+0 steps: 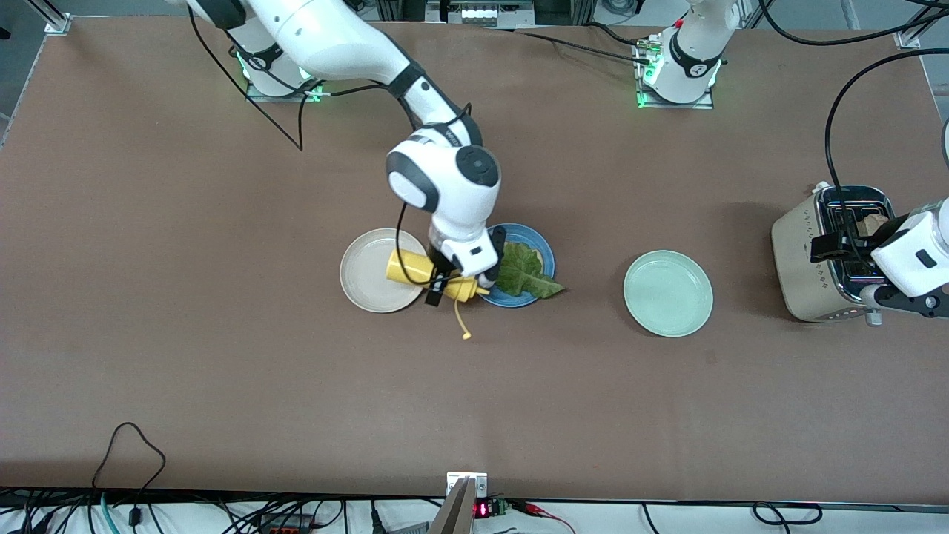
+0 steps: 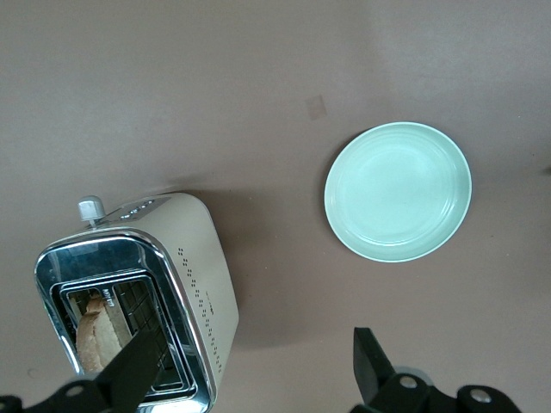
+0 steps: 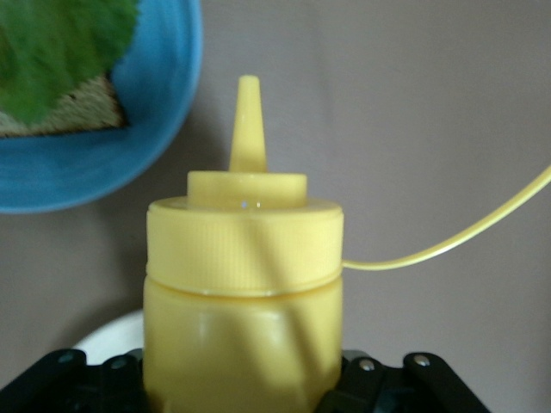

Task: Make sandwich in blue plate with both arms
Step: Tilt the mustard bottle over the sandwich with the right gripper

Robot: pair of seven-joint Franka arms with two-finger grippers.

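The blue plate [image 1: 540, 248] holds one bread slice [image 3: 73, 120] with a green lettuce leaf [image 1: 525, 271] on it. My right gripper [image 1: 460, 279] is shut on a yellow squeeze bottle [image 1: 419, 271], held sideways over the gap between the cream plate and the blue plate, nozzle [image 3: 247, 125] toward the blue plate [image 3: 146, 146]. A second bread slice [image 2: 95, 337] stands in a toaster slot. My left gripper [image 2: 250, 372] is open over the toaster [image 1: 815, 259], one finger over the slot, the other over bare table.
A cream-white plate [image 1: 367, 278] lies beside the blue plate toward the right arm's end. A mint-green plate [image 1: 668, 294] lies between the blue plate and the toaster. The bottle's cap dangles on a thin yellow tether [image 1: 463, 320].
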